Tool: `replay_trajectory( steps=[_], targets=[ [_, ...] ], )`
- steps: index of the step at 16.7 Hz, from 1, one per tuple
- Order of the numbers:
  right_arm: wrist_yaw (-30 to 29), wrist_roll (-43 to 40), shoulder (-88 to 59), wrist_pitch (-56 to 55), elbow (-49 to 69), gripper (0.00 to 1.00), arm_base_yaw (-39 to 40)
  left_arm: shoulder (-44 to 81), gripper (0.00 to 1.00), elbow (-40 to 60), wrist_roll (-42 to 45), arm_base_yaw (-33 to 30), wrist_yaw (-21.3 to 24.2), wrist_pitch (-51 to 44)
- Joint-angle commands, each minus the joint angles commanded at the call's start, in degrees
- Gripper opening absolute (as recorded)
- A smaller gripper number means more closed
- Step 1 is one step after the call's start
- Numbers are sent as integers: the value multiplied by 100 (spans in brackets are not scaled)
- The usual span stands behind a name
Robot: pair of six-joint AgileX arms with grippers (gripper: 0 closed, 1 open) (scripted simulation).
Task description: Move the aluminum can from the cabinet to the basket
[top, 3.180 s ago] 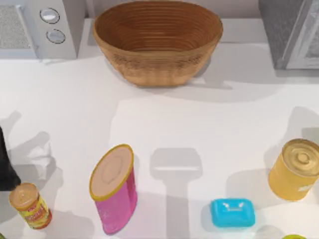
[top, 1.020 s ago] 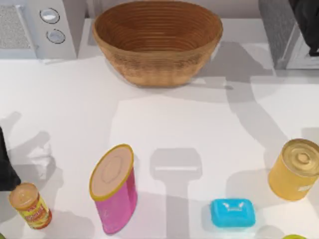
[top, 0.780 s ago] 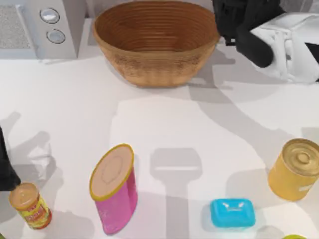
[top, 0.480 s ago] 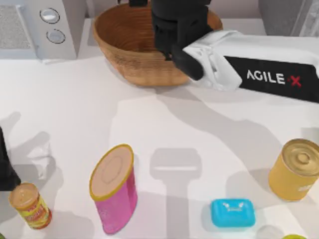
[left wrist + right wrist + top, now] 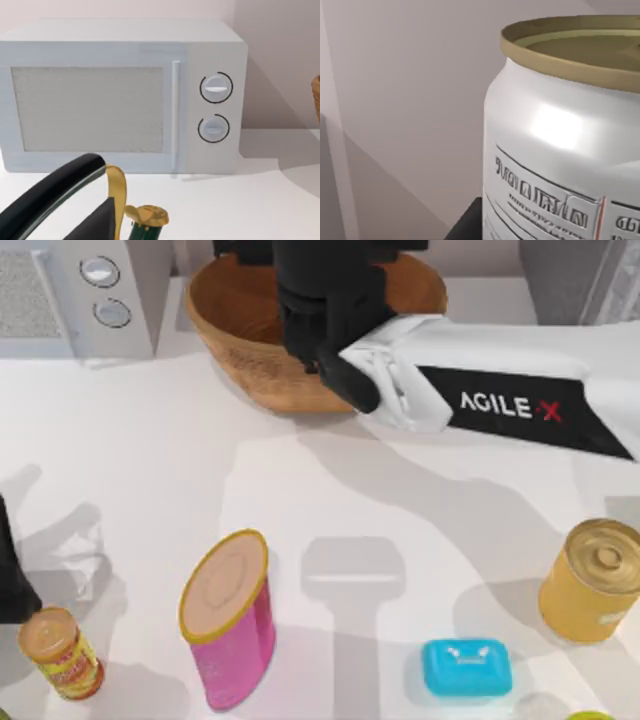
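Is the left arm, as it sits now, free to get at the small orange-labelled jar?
Probably yes. The left arm is parked at the table's left edge, right beside the jar, with nothing between them. The right arm is far off, over the basket.

The right arm [image 5: 480, 390] covered much of the basket [image 5: 235, 335]; the aluminum can [image 5: 560, 145] was cropped at the frame edge.

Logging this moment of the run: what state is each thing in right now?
aluminum can: close in front of the right wrist camera, apparently held by the right arm.
basket: upright on the table, right arm's wrist above it.
right arm: stretched from the table's right over the basket.
microwave: door closed.
pink canister: upright, lid on.
golden tin: upright, sealed.
orange-labelled jar: upright, capped.
blue box: lying flat.
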State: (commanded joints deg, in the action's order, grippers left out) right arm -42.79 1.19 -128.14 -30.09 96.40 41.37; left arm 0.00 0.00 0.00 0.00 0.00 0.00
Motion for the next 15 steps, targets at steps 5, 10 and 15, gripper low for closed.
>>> replay_trajectory(
  steps=[5,10,15],
  targets=[
    [104,-19,-315,42,432,0,-104,0,100,0,0,0,0,0],
    [147,-23,-444,61,598,0,-146,0,100,0,0,0,0,0],
    [147,-23,-444,61,598,30,-146,0,100,0,0,0,0,0]
  ],
)
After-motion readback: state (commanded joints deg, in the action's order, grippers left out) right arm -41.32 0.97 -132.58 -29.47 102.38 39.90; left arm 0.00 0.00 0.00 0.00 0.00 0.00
